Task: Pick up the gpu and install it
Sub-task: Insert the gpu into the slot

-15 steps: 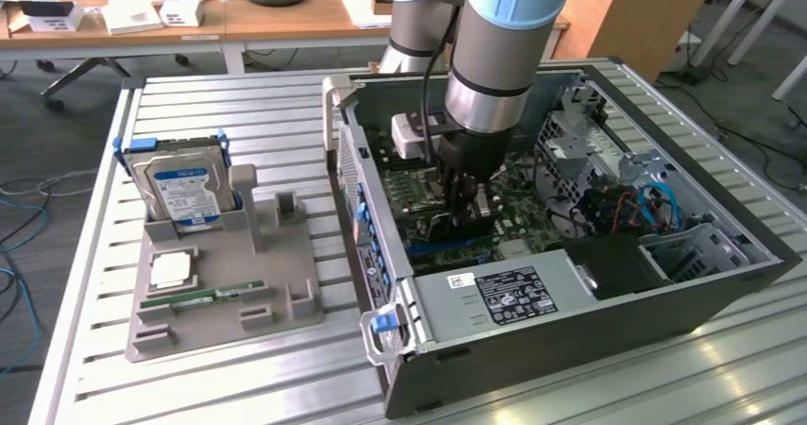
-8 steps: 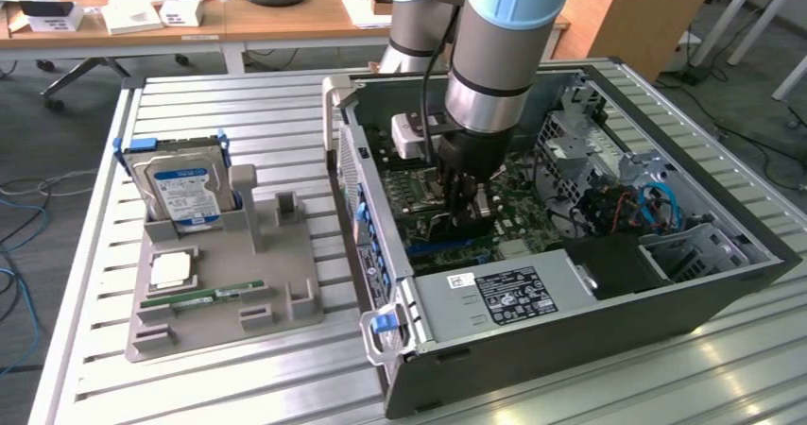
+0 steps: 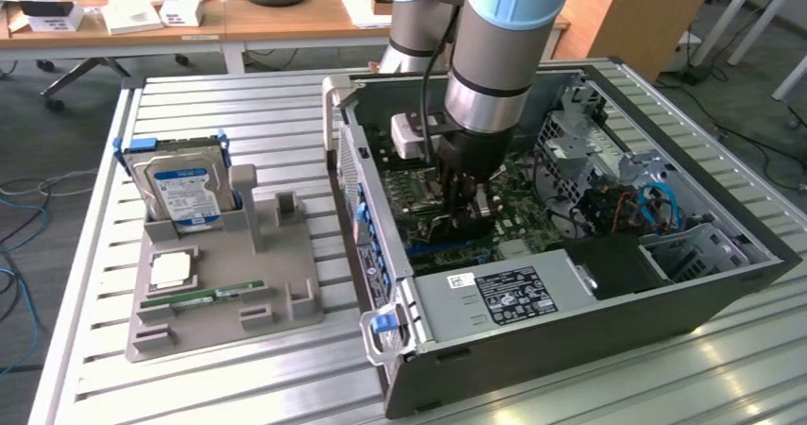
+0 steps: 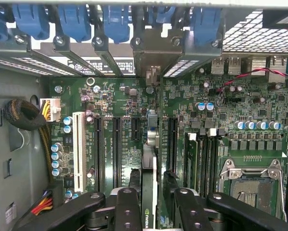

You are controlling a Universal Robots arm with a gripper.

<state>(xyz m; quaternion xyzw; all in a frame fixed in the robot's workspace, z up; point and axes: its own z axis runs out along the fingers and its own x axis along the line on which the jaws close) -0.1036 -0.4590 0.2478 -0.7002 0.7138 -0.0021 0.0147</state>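
The gpu (image 4: 149, 159) is seen edge-on in the wrist view, a thin black card standing upright on the green motherboard (image 4: 119, 96). It sits along a long slot, and its metal bracket (image 4: 153, 60) reaches the rear slot openings of the case. My gripper (image 4: 151, 177) straddles the card's near end, with a finger (image 4: 133, 192) on each side and a narrow dark gap showing beside the card. In the exterior view my gripper (image 3: 464, 212) is down inside the open computer case (image 3: 706, 283), just above the board.
On the exterior view's left, a grey holder (image 3: 283, 283) carries a hard drive (image 3: 183, 189), a processor (image 3: 170, 269) and a green memory stick (image 3: 202, 299). The power supply (image 3: 505, 297), drive cages and cables (image 4: 23, 115) crowd the case. An empty processor socket (image 4: 254, 185) lies beside the card.
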